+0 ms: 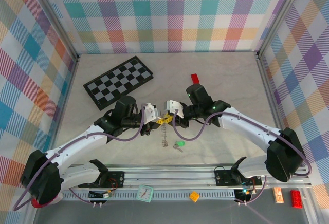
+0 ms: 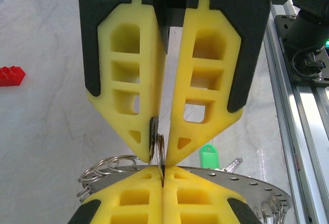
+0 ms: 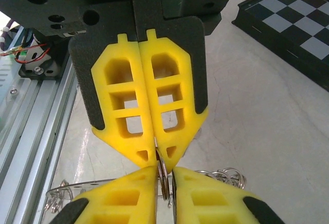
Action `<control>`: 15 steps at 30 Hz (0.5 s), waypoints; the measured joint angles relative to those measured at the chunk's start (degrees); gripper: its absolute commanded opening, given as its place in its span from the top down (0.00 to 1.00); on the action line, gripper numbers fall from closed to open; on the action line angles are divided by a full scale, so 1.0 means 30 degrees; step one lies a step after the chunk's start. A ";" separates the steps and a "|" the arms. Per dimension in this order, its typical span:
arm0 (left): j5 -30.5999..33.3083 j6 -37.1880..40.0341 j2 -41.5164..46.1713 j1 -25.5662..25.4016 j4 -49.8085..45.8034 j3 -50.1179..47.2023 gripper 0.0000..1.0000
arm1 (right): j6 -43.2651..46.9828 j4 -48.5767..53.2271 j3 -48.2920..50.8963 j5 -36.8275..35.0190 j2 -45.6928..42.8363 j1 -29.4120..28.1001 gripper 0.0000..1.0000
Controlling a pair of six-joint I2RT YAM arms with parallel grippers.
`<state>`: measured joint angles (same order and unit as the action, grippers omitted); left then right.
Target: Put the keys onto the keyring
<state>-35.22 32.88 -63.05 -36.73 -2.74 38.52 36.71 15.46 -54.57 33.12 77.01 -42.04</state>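
Left gripper (image 2: 157, 149) and right gripper (image 3: 156, 157) meet tip to tip, the left clamped on the thin keyring (image 3: 162, 175) held edge-on between them, the right still closing on it, green key (image 2: 208, 157) lying loose on the table (image 2: 51, 106) just beside, so best one grips firm while the other pries it open.

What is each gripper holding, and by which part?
The keyring, edge-on: the left gripper pinches its thin rim; the right gripper is still closing on it and holds nothing yet.

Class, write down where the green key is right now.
In the top view the green key lies on the table slightly right of centre, beside the small ring chain and just ahead of the rail.
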 measured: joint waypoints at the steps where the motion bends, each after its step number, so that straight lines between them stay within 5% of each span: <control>1: -0.0007 0.0015 0.0000 0.0000 -0.0073 0.0000 1.00 | -0.0029 0.0007 0.0000 0.0058 0.0036 0.0000 0.96; 4: 0.0080 0.0073 0.0000 0.0000 -0.0255 0.0015 0.99 | -0.0007 0.0073 0.0007 0.0189 0.0095 0.0000 1.00; 9: 0.0444 -0.0357 0.0109 0.0000 -0.0087 -0.0007 0.79 | -0.0007 -0.0306 0.0219 0.0437 0.0058 0.0000 1.00; 15: 0.0860 -0.2448 0.2892 0.0000 0.3468 -0.3155 0.70 | -0.0670 -0.1749 0.1654 0.1654 -0.0459 0.0437 1.00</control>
<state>-32.64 25.54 -54.37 -36.73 7.66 29.06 34.70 10.22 -49.60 38.09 75.64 -40.73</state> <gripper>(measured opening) 0.281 0.046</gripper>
